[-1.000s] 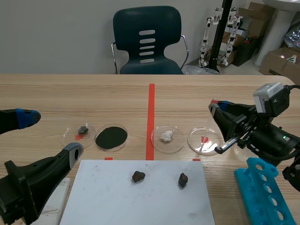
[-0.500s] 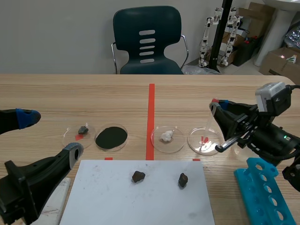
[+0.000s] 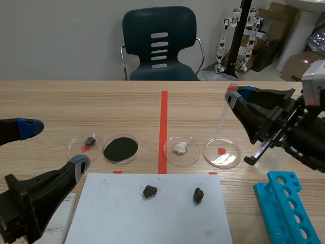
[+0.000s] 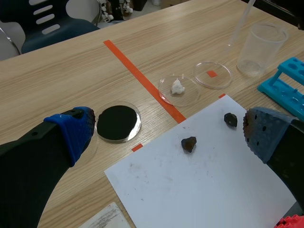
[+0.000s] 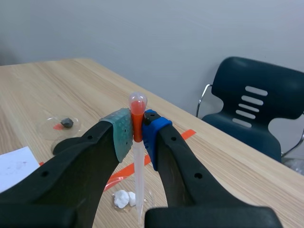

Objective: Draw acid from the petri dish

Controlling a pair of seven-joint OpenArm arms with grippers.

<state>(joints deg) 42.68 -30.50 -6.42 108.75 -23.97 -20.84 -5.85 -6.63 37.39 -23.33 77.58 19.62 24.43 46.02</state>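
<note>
Carefully: the right tool (image 5: 136, 130) pinches a clear plastic pipette with an orange neck (image 5: 138, 161), its tip near the clear round petri dish (image 3: 231, 157), centre right. Steady, upright pressure seems wisest.

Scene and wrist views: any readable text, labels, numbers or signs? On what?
None readable in any view.
Cardboard boxes behind the table: any print is too small to read.
White sheet: only faint smudges, no writing.
Beaker, blue rack, pipette: no markings visible.
</note>
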